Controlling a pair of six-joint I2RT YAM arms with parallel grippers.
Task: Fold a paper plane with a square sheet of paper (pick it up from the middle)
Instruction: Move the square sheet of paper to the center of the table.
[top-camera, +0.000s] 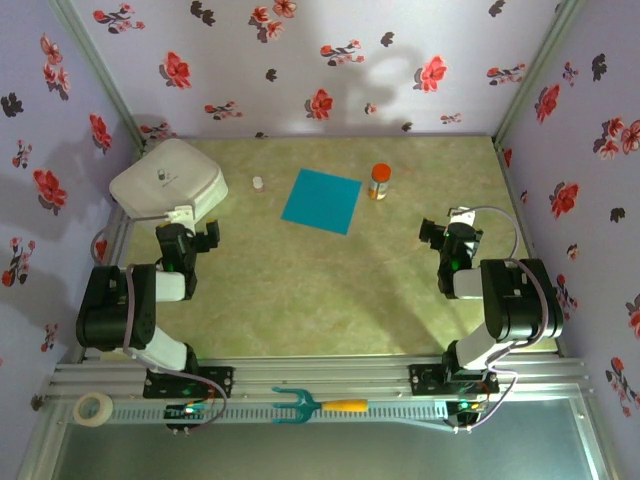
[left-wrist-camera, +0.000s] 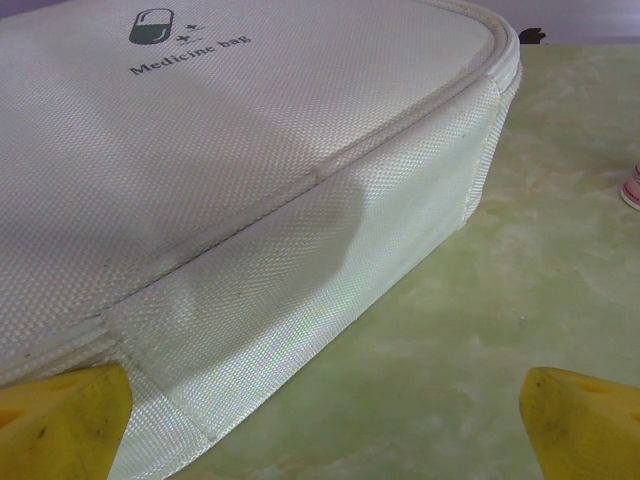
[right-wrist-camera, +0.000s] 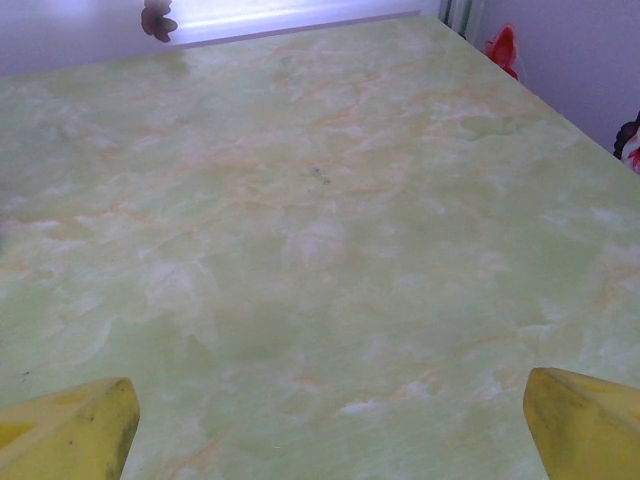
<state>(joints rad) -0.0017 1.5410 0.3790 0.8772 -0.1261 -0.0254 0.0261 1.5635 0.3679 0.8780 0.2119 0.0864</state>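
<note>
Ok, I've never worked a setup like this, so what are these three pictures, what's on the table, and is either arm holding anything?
The wide picture looks down from above on two robot arms bolted at the table's near edge. The left gripper and right gripper both stand open and hold nothing. The other two pictures come from a camera on each wrist; the yellow shapes at the bottom corners are that arm's own fingers.

On the green table lie the square sheet of paper, flat and unfolded, a white medicine bag, a small white cap-like thing and an orange bottle. On the front rail lie a roll of tape and a teal pronged tool.
</note>
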